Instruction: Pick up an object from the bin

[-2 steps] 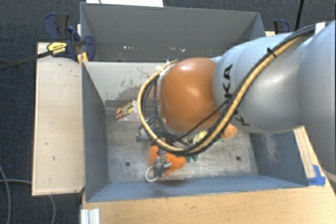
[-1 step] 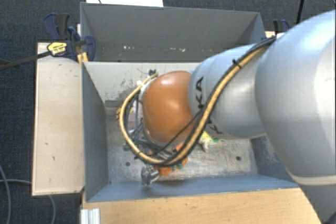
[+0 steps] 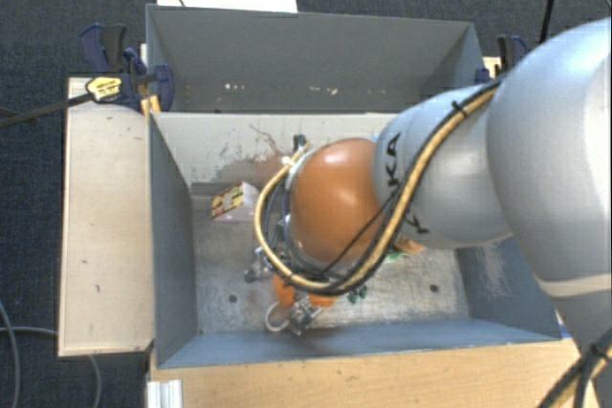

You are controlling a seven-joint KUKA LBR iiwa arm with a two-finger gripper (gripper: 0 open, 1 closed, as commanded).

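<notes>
Dark carpet lay round the grey bin [image 3: 177,234], whose floor was mostly bare, with scuffs and rust-coloured marks. Up and to the left of the end effector [image 3: 292,312], well apart from it, a small yellow-and-red packet [image 3: 229,201] lay against the left wall.

The end effector hung low over the near middle of the floor, under the wrist's orange cover [image 3: 330,201] and its looped cables. Whether it was released or clenched could not be told. Touching it or just under it lay an orange thing [image 3: 283,286], its shape mostly hidden by the wrist. This looked like the thing to be picked, though nothing showed it as grasped.

Just right of the end effector lay a few green bits [image 3: 359,296], and further right an orange scrap [image 3: 411,246] peeped from under the arm [image 3: 535,158], which covered the bin's right side.

By my reading, the step was the descent onto the orange thing. The next move called for a firm close on it and a straight lift clear of the near wall.
</notes>
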